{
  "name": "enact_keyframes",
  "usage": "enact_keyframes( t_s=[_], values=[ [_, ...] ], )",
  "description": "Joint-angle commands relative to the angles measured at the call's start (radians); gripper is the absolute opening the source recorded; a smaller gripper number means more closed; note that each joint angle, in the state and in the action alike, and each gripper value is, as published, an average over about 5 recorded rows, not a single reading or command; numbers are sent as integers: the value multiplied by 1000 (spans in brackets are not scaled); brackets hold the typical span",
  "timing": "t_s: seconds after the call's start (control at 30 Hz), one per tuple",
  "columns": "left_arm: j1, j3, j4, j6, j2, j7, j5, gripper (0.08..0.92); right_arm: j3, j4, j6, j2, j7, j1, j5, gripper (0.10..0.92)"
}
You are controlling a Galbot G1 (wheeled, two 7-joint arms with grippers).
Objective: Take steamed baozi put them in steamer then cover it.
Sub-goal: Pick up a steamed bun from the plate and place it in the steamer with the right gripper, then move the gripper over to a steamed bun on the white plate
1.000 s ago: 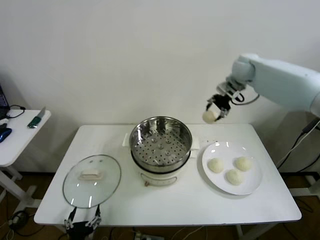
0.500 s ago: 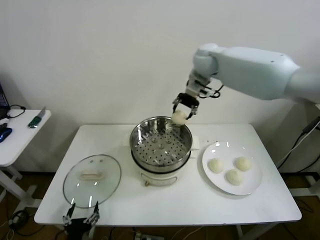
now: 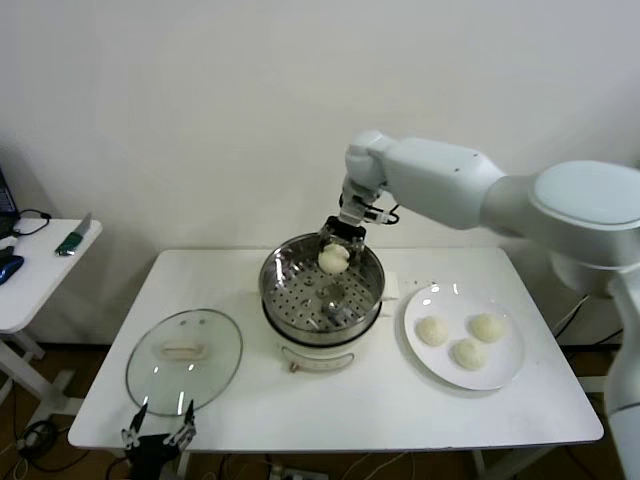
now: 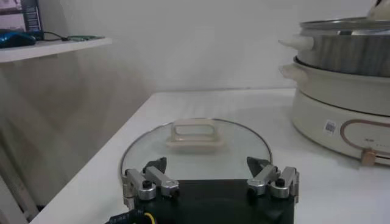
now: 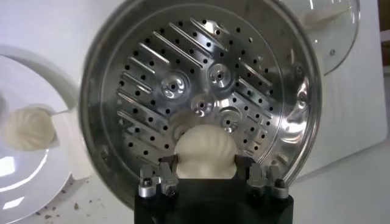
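Note:
My right gripper (image 3: 333,250) (image 5: 205,163) is shut on one off-white baozi (image 3: 332,258) (image 5: 204,152) and holds it over the open steamer (image 3: 322,287) (image 5: 201,91), above the far part of its perforated floor. Nothing lies in the basket. Three more baozi (image 3: 431,330) (image 3: 487,326) (image 3: 468,353) rest on the white plate (image 3: 505,375) to the right. The glass cover (image 3: 184,360) (image 4: 195,148) lies flat on the table at the left, handle up. My left gripper (image 3: 156,433) (image 4: 209,175) hangs open at the table's front edge, just short of the cover's rim.
The steamer sits on a white electric pot base (image 3: 320,352) (image 4: 341,103) at the table's middle. A small white side table (image 3: 40,270) with a green-handled tool stands to the left. A white wall rises behind the table.
My right arm has swung left from above the plate, carrying the baozi, and lowered it over the steamer. The left gripper has stayed put at the table's front edge.

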Motion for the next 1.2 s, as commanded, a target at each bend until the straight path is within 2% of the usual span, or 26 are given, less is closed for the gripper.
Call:
enact_keyframes(
  t_s=[0.03, 0.6, 0.87, 1.0, 1.2],
  values=[
    [-1, 0, 2, -1, 0, 1, 0, 823, 13, -191, 43, 79, 18, -83, -39, 645],
    [-8, 1, 4, -1, -1, 0, 0, 823, 29, -204, 58, 100, 44, -110, -45, 657],
    [-12, 6, 3, 1, -5, -2, 3, 823, 32, -108, 55, 51, 29, -43, -9, 810],
    [-13, 9, 0, 1, -8, -2, 5, 823, 14, -16, 35, -8, -3, 40, 78, 822],
    [-8, 7, -7, 3, -9, -2, 5, 823, -179, 85, -96, -123, -98, 233, 418, 823]
  ],
)
